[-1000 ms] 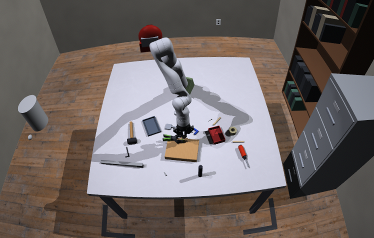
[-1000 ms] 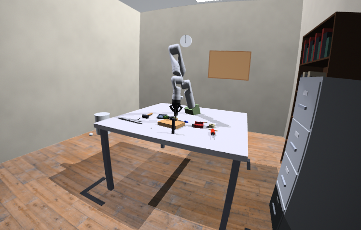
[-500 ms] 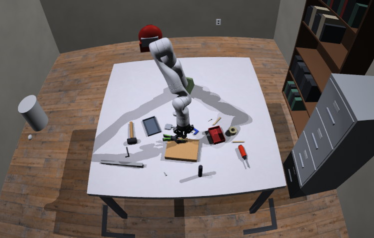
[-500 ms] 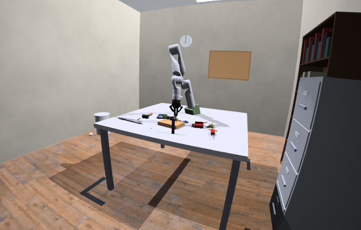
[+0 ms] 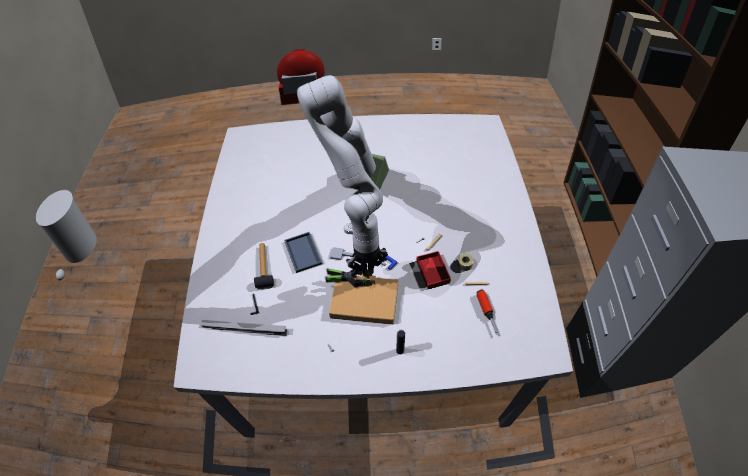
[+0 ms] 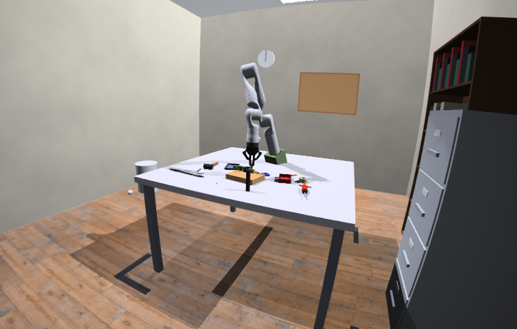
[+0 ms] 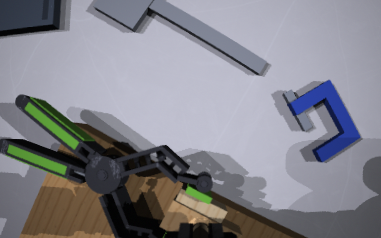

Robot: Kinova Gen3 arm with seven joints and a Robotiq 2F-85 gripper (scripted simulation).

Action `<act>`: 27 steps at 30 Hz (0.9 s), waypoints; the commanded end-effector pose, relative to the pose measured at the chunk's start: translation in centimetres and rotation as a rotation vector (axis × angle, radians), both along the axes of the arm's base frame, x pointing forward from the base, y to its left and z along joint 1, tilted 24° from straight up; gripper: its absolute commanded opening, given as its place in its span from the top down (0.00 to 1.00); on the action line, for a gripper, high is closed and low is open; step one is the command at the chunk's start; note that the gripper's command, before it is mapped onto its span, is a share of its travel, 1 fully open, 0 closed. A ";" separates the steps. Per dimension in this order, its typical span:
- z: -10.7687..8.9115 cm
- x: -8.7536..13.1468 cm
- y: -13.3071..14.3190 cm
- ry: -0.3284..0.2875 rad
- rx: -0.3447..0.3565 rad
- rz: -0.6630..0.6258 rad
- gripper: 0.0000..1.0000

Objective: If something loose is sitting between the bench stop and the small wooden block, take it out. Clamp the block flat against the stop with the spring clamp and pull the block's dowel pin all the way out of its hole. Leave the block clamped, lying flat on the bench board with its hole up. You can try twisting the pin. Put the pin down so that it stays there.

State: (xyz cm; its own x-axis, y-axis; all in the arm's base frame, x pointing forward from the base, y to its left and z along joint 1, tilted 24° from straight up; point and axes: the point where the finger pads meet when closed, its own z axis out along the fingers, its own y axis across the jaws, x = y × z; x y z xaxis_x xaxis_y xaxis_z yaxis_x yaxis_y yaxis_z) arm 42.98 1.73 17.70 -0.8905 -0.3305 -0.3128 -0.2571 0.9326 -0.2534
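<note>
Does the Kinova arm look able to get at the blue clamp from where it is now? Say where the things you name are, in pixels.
Probably yes: the blue clamp (image 5: 391,262) (image 6: 265,174) (image 7: 346,117) lies on the table (image 5: 453,355) (image 6: 211,192) (image 7: 204,90) beside the gripper (image 5: 365,279) (image 6: 251,166) (image 7: 201,231), nothing on top of it, though the gripper would have to lift off the small block's area and open first.

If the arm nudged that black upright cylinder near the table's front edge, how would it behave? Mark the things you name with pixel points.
The black upright cylinder (image 5: 400,342) (image 6: 247,180) would probably tip readily, being tall and narrow. Once down, its round sides might let it roll. It looks stiff, showing no bend.
</note>
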 end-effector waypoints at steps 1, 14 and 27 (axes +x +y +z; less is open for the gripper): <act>0.1 0.0 0.1 0.002 -0.009 0.026 0.90; 0.1 0.0 0.1 0.016 -0.044 0.112 0.90; 0.1 0.0 0.1 0.031 -0.083 0.207 0.90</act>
